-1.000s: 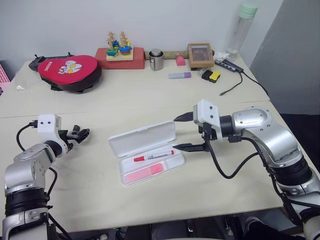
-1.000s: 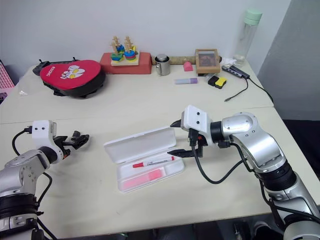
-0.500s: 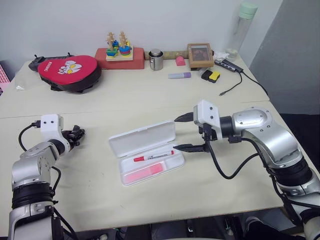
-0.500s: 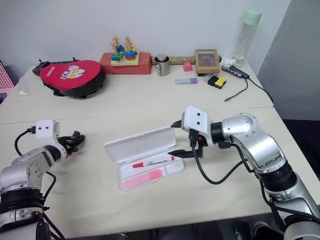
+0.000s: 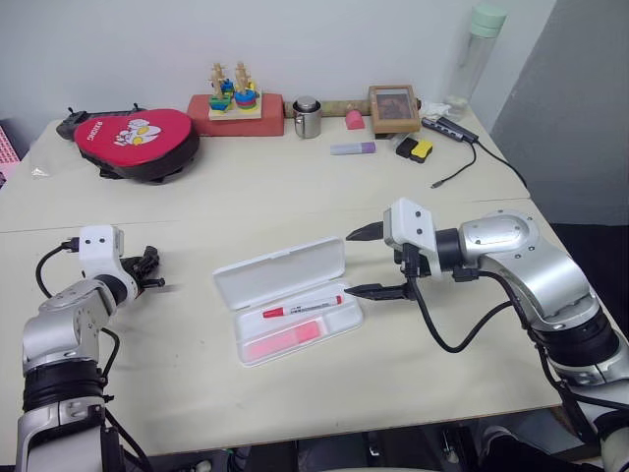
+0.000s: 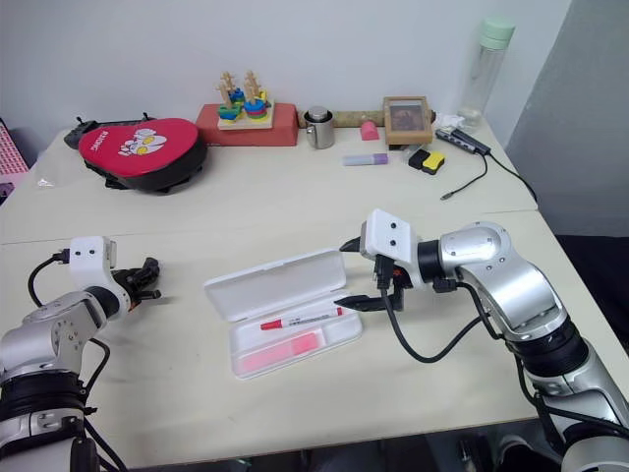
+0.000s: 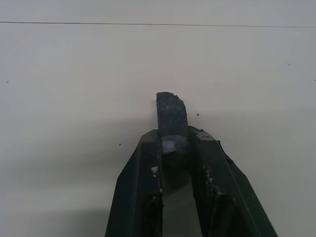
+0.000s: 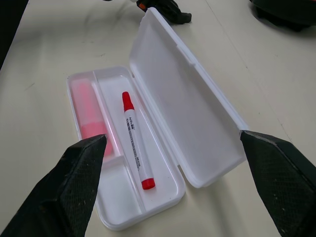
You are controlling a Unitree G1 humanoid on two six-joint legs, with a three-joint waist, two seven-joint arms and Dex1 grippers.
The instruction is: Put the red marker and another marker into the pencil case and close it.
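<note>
The white pencil case lies open at the table's middle, its lid tilted back. In its tray rest the red marker, along the lid side, and the pink marker, along the front side. My right gripper stands open at the case's right end, one finger by the lid's corner and the other by the tray's corner; its wrist view looks down on the lid, red marker and pink marker. My left gripper is shut on a dark, marker-like thing, left of the case over bare table, its fingers kept slightly apart by it.
Along the back edge stand a red pouch, a wooden stacking toy, a metal cup, a purple marker, a picture frame and a tall bottle. A cable trails at the back right.
My left gripper has shut from wide open, holding a dark, marker-like thing. The right arm and the case have stayed where they were.
</note>
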